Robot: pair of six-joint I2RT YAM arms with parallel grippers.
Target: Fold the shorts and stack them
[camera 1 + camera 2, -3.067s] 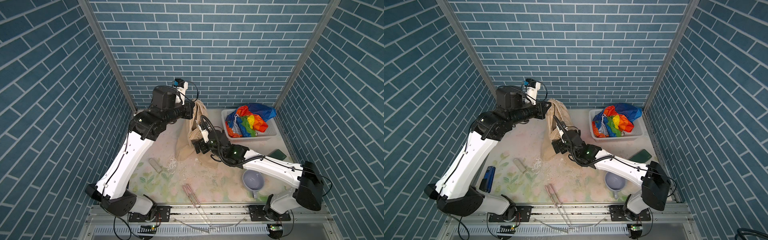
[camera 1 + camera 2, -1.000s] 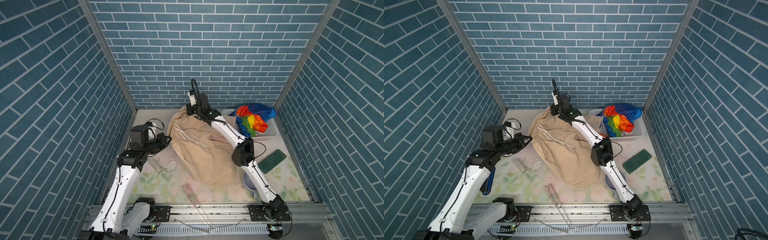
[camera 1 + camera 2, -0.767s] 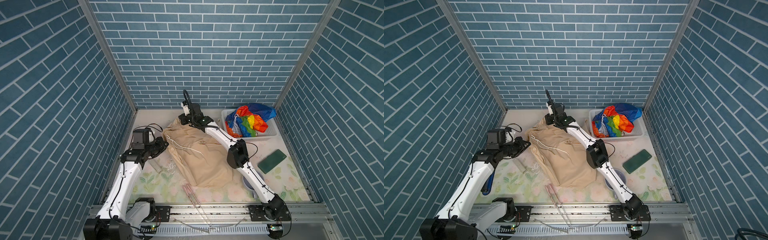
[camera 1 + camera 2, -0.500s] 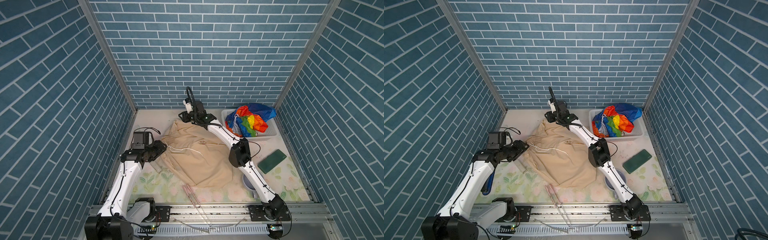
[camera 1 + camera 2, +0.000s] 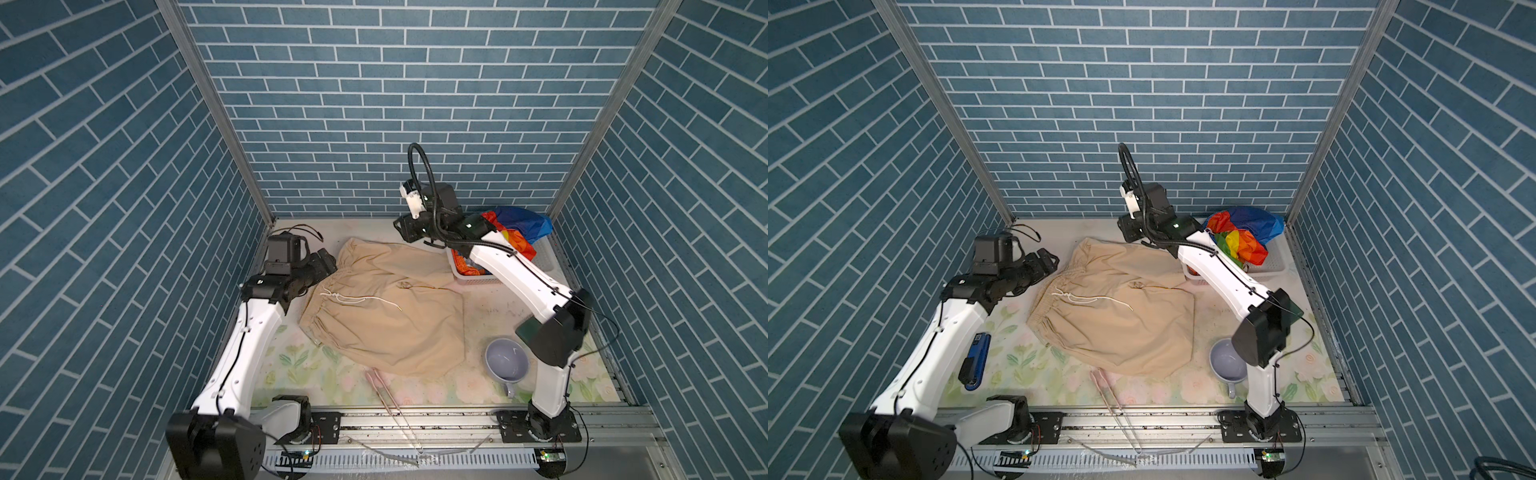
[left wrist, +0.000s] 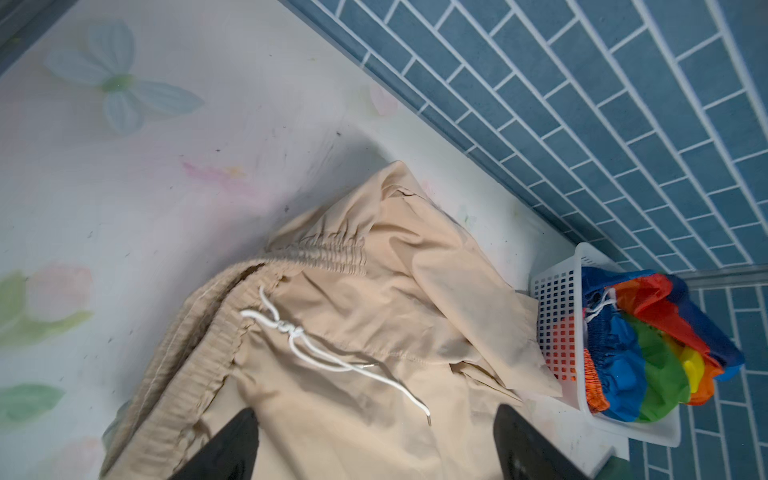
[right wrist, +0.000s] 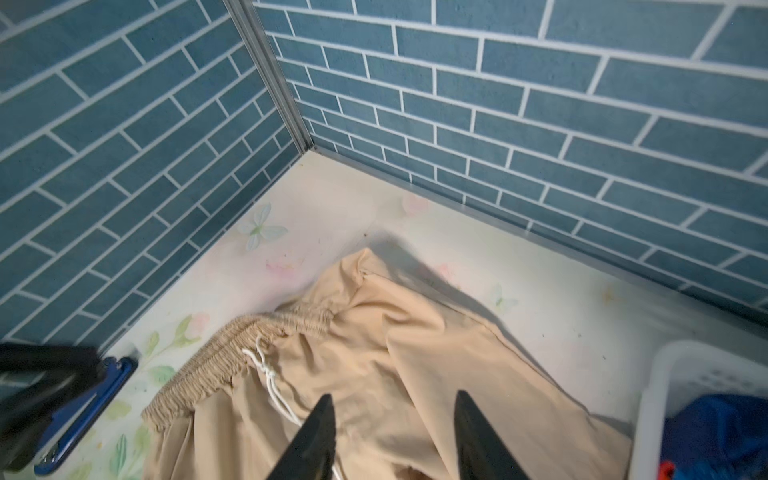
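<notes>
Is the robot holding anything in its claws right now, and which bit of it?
Nothing is held. The left claw and the right claw are both open and empty, close to the plain beige cloth shorts.

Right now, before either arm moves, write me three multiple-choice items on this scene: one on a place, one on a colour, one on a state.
1. The rainbow-striped shorts are: A spread out flat; B bunched in the white basket; C in a gripper.
2. The mug is: A red; B green; C pale lilac.
3. The left gripper by the beige shorts is: A open; B shut on cloth; C shut on a drawstring.

Key: 1 B, they bulge out of the basket. 2 C, its bowl shows lilac in both top views. 3 A, its fingers stand wide apart with nothing between them.
</notes>
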